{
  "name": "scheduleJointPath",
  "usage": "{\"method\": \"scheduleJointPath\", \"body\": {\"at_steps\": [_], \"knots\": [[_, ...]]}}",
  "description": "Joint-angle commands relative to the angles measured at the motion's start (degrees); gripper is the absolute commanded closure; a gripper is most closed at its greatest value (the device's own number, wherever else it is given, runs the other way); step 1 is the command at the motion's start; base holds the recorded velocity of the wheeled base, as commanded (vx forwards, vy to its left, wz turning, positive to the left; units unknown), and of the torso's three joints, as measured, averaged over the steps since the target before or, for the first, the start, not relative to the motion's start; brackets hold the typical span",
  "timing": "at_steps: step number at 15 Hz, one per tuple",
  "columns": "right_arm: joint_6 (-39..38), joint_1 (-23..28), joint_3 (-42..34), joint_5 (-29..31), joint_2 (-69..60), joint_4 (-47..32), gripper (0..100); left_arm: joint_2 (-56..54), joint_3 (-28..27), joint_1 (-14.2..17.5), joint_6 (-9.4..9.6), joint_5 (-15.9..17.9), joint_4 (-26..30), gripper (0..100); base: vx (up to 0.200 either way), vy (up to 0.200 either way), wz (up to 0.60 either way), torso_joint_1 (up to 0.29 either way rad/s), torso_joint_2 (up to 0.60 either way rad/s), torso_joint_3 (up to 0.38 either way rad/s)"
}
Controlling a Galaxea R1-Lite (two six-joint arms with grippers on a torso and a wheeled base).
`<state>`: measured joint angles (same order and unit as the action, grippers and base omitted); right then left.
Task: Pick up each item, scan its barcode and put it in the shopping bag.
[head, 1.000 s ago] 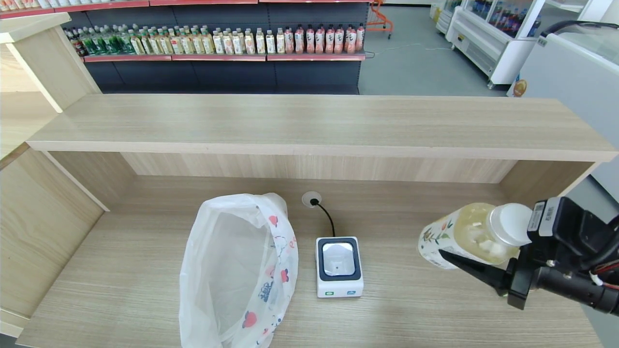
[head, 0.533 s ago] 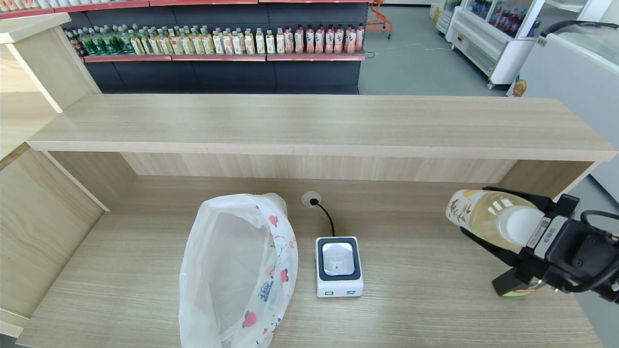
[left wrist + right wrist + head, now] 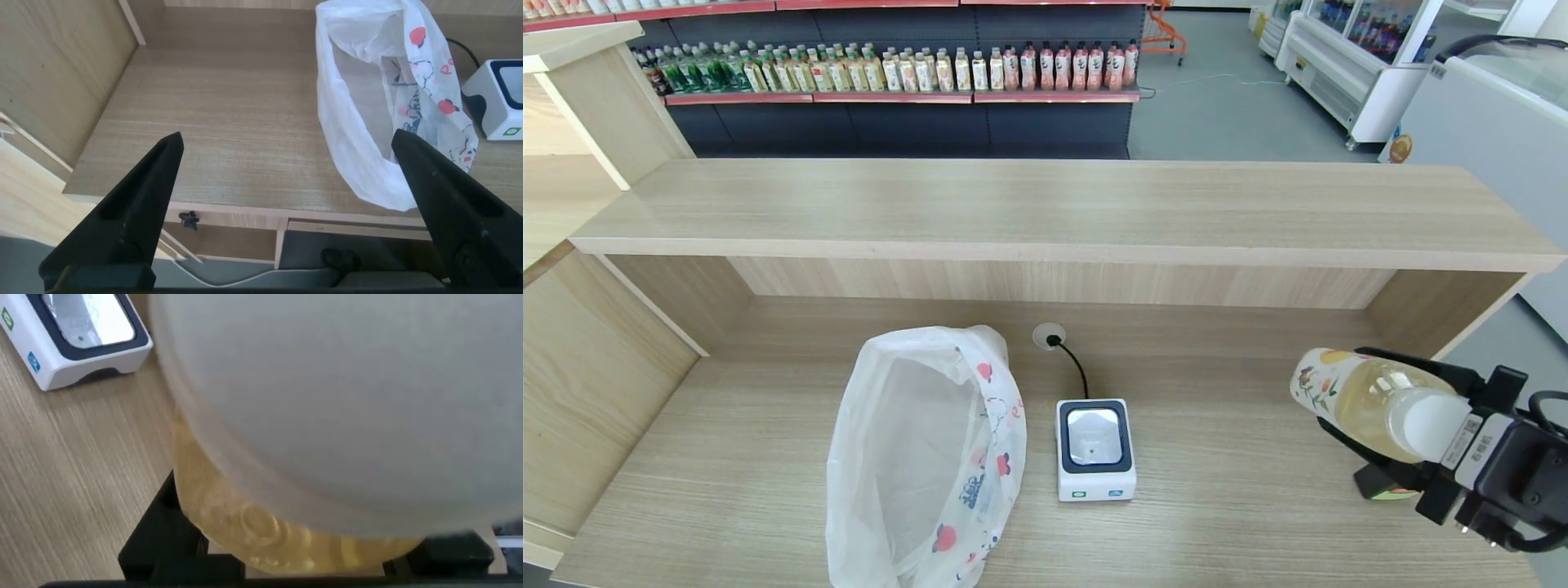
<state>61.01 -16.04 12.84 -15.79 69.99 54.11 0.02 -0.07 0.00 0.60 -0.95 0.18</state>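
Right gripper [image 3: 1339,388] pinches the drink bottle [image 3: 1364,400] sideways over the tabletop [image 3: 1241,506], cap toward the wrist. I see the scanner [image 3: 1095,447] well off to the gripper's left, and the shopping bag [image 3: 923,457] beyond that. My worry is that the smooth, round bottle could roll in the grip, turning its barcode away from the scanner. Left gripper [image 3: 288,139] hangs spread and empty.

No print legible. Clear plastic bottle of yellow drink [image 3: 1352,396]: fruit-patterned label, characters too small. White box scanner [image 3: 1095,447], centre of worktop [image 3: 1241,514]: green and blue front marks, unreadable.
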Motion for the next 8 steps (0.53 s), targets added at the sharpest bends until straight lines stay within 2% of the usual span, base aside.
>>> {"method": "scheduleJointPath", "body": {"at_steps": [1,8], "knots": [[-0.55,-0.04,-0.62,-0.12,-1.96,0.03,100,-0.02,-0.01,0.00,0.02,-0.02,-0.01,0,0.000,0.000,0.00,0.000,0.00,0.000],[-4.59,-0.13,-0.36,-1.88,-2.75,-0.50,100,-0.02,-0.01,0.00,-0.25,-0.02,-0.01,0,0.000,0.200,0.00,0.005,0.00,0.004]]}}
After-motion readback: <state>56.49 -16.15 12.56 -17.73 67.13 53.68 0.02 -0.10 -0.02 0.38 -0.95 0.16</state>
